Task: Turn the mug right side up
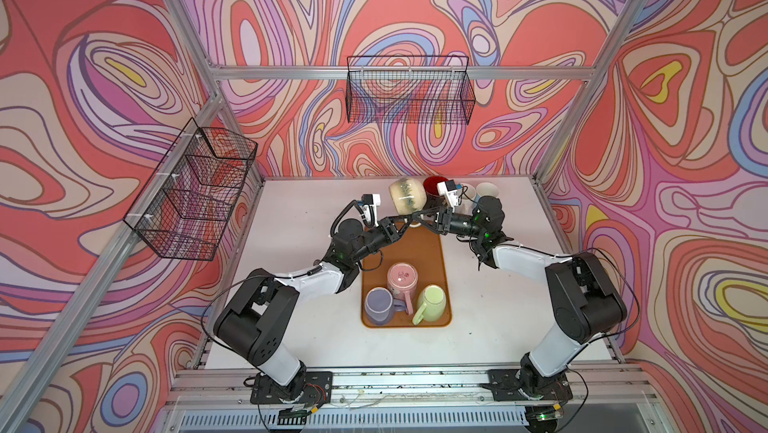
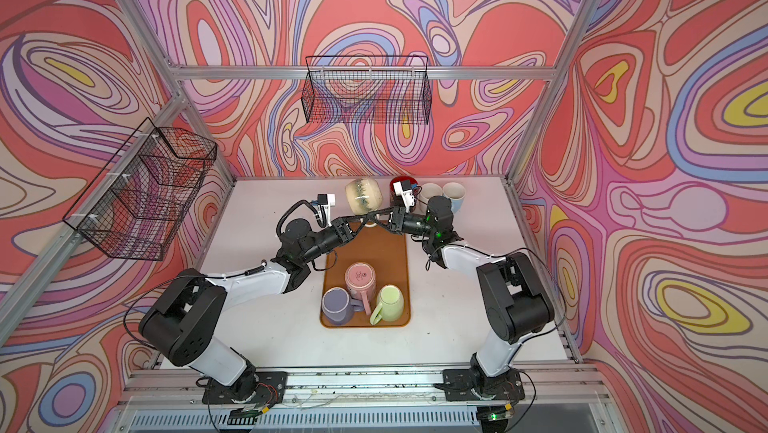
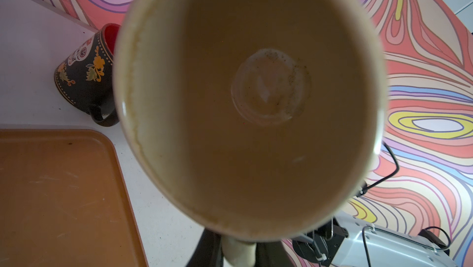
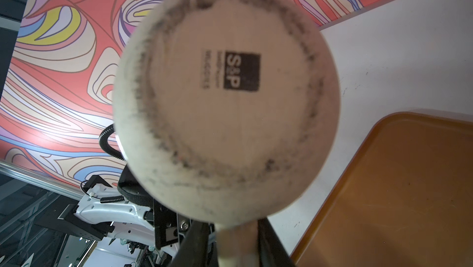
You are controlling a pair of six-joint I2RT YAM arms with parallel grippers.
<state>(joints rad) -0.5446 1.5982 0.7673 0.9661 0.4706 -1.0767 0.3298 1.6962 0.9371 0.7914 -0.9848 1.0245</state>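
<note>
Item: cream mug (image 1: 407,196), speckled glaze, held in the air at the far end of the orange tray (image 1: 415,254), lying on its side with the handle pointing down toward the tray. The left wrist view looks straight into its stained interior (image 3: 250,94); the right wrist view faces its base (image 4: 227,104), which bears a black square maker's stamp. Left gripper (image 1: 405,221): reaches in from the tray's left side, fingers (image 3: 204,249) pinched on the mug's handle. Right gripper (image 1: 426,217): reaches in from the tray's right side, fingers (image 4: 271,245) flanking the same handle; the blurred view does not show whether they press on it or stand slightly off. Near end of the tray: pink mug (image 1: 402,279), base up, with a lilac mug (image 1: 379,306) and a green mug (image 1: 432,303) just beside it. Beyond the tray's far right corner, on the white table (image 1: 291,277): dark floral mug (image 3: 84,73) with red inside, upright, then a white mug (image 2: 430,193) and a pale blue mug (image 2: 454,193), mouths up.
</note>
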